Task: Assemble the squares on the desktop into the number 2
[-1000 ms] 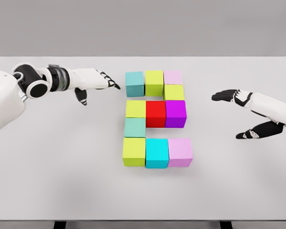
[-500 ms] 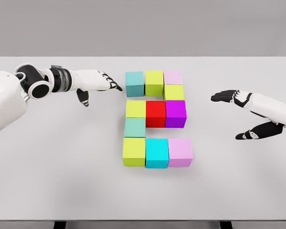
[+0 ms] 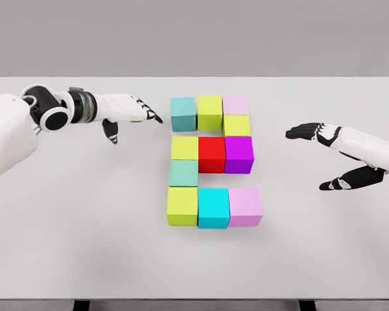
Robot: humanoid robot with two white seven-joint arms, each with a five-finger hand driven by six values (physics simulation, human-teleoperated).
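Glossy white arm shells, black-and-silver ringed wrist joint, white left hand point(image 3: 126, 110) and right hand point(image 3: 340, 152) with black fingertips

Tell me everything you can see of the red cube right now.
The red cube is a plain, matte-looking block with a lighter top face, sitting flat on the table. It forms the centre of the figure's middle row, flush between a yellow-green cube and a purple cube. Neither hand touches it.

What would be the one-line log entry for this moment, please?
cubes: form digit 2 on table | left hand: open, beside teal top-left cube, apart | right hand: open, empty
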